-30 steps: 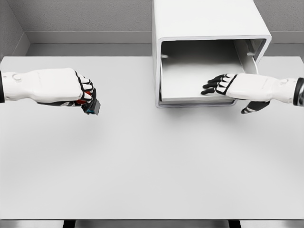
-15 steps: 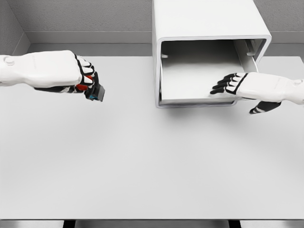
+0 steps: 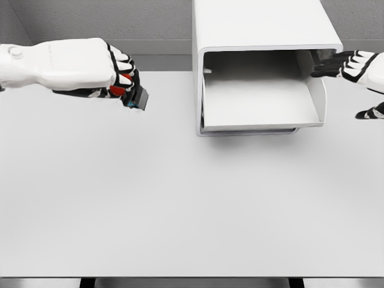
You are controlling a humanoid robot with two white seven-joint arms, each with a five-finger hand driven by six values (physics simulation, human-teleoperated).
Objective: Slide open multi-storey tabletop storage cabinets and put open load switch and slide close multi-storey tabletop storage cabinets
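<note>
Table (image 3: 180, 210) bare between drawer (image 3: 261, 99) and left robot hand (image 3: 111, 75) clamped on switch (image 3: 136, 99)

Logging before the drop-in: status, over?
Left hand shut on load switch, left of cabinet. Drawer open, nothing seen inside. Right hand open at its right edge, path unobstructed.

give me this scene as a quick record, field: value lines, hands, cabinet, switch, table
left robot hand: curled around the load switch, held above the table, left of the cabinet
load switch: dark body with red and blue parts, sticking out below the fingers
right robot hand: fingers extended, holding nothing, at the cabinet's right edge
cabinet: white, at the table's far side
drawer: slid open, nothing visible inside
table: white, flat
switch in drawer: not yet
</note>
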